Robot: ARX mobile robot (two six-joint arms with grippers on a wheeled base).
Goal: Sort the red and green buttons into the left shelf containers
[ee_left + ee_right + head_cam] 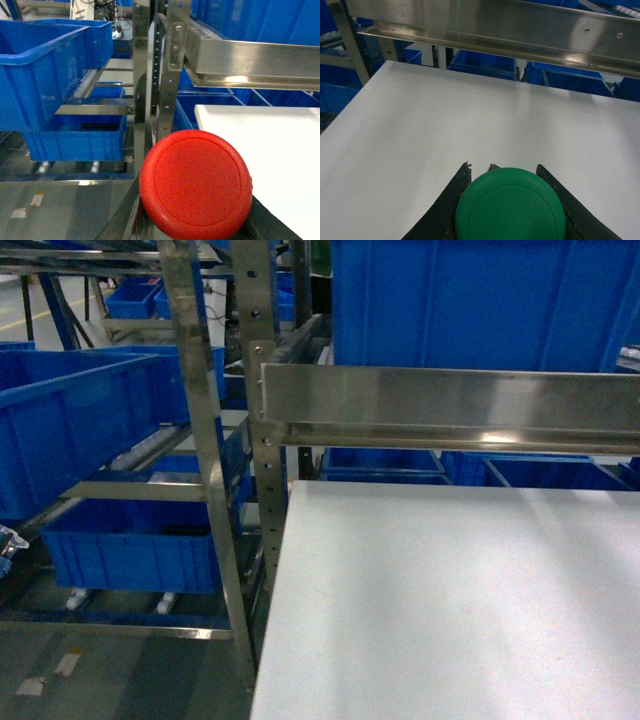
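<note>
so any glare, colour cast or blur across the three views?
Head: dim, blue cast, glare on the steel rail. Left wrist: glossy red button cap close, soft-edged, rail glare too. Right wrist: green button cap slightly blurred, white tabletop evenly lit.

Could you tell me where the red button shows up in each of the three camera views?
Head: not in it.
Left wrist: red button fills the bottom centre, between the left gripper's fingers.
Right wrist: not in it.
Shared landmark: the steel rail above the white table.
</note>
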